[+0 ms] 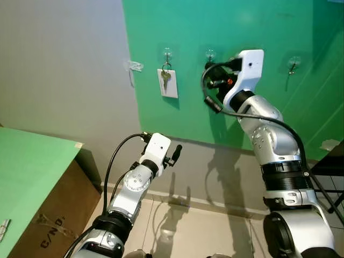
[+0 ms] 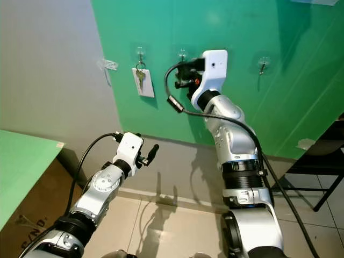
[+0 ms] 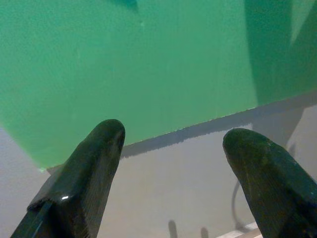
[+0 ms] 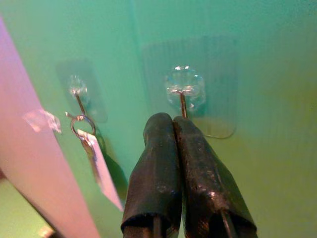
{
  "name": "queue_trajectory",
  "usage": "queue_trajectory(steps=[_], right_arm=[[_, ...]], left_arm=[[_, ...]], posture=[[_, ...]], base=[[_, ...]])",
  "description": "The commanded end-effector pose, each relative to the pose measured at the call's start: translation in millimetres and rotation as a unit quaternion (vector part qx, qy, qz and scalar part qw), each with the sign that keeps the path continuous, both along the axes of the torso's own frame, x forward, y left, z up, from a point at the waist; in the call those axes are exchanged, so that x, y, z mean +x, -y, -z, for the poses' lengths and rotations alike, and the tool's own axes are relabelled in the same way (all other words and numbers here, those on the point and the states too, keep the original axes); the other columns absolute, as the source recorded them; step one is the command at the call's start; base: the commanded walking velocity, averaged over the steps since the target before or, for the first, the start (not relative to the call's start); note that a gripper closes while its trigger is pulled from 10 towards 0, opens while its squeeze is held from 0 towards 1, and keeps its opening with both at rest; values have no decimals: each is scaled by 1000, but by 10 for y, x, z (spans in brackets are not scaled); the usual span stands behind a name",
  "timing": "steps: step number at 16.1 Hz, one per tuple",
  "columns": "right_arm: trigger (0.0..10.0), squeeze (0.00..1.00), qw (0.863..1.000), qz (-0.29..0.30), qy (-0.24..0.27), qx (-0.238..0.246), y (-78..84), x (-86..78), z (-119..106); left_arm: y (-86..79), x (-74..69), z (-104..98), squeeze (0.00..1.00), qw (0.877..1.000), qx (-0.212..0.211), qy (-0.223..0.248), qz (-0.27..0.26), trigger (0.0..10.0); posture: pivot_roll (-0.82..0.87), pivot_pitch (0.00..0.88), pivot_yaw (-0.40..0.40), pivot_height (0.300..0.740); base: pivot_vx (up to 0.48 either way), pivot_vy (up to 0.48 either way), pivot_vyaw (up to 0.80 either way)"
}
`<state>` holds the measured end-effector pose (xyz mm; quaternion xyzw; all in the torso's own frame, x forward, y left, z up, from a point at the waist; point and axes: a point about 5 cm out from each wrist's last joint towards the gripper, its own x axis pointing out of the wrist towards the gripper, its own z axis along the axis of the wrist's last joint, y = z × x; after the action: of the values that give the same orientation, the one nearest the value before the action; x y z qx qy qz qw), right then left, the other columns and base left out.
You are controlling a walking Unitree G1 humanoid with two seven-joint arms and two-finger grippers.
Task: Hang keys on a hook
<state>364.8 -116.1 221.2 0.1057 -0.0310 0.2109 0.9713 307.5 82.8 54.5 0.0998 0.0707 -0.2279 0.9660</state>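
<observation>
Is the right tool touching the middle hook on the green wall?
Cannot tell. In the right wrist view the right tool, shut, reaches the middle hook's wire, hiding any gap.

The right gripper (image 4: 173, 120) had its 2 black fingers (image 4: 156, 168) pressed together, tips just below a clear adhesive hook (image 4: 184, 89) on the green wall (image 4: 267, 99). Beside it, a second clear hook (image 4: 76, 89) carried a key ring (image 4: 82, 124) with a white tag (image 4: 105, 173) hanging from it.
</observation>
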Motion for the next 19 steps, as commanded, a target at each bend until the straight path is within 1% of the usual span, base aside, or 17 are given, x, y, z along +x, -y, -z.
queue_trajectory(steps=[1, 5, 8, 9, 10, 11, 15, 16, 17, 18, 19], right_arm=[[10000, 0, 999, 13, 1, 36, 70, 23, -119], [10000, 0, 994, 4, -33, 101, 91, 20, -142], [10000, 0, 995, 7, -29, 97, 111, 17, -175], [10000, 0, 992, 5, -36, 119, 111, 18, -184], [10000, 0, 989, 3, -44, 143, 114, 21, -193], [10000, 0, 978, 1, -64, 201, 143, 33, -224], [10000, 0, 966, 17, -78, 247, 227, 71, -254], [10000, 0, 958, 19, -89, 271, 243, 79, -261], [10000, 0, 948, 23, -107, 301, 266, 93, -249], [10000, 0, 943, 25, -116, 312, 274, 98, -238], [10000, 0, 941, 29, -122, 314, 280, 104, -222]], left_arm=[[28, 7, -46, 0, 1000, 4, 12, 9, 10000], [25, 6, -47, 0, 1000, 5, 12, 8, 10000], [27, 0, -40, 0, 1000, 4, 10, 9, 10000], [27, -3, -36, 0, 1000, 5, 10, 9, 10000], [27, -3, -35, 0, 1000, 4, 10, 9, 10000], [28, -3, -35, 0, 1000, 4, 10, 9, 10000], [25, -8, -30, 0, 1000, 4, 9, 9, 10000], [24, -10, -29, 0, 1000, 4, 8, 8, 10000], [27, -12, -27, 0, 1000, 3, 8, 8, 10000], [28, -14, -27, 0, 1000, 3, 8, 8, 10000], [28, -14, -27, 0, 1000, 3, 8, 8, 10000]], posture=[[-141, 0, 19, 740], [-142, 0, 19, 740], [-143, 0, 18, 740], [-143, 0, 18, 740], [-143, 0, 18, 740], [-143, 0, 18, 740], [-142, 0, 17, 740], [-142, 0, 17, 740], [-141, 0, 16, 740], [-141, 0, 16, 740], [-141, 0, 16, 740]], base=[[0, 0, 0], [0, 0, 0], [0, 0, 0], [0, 0, 0], [0, 0, 0], [0, 0, 0], [0, 0, 0], [0, 0, 0], [0, 0, 0], [0, 0, 0], [0, 0, 0]])
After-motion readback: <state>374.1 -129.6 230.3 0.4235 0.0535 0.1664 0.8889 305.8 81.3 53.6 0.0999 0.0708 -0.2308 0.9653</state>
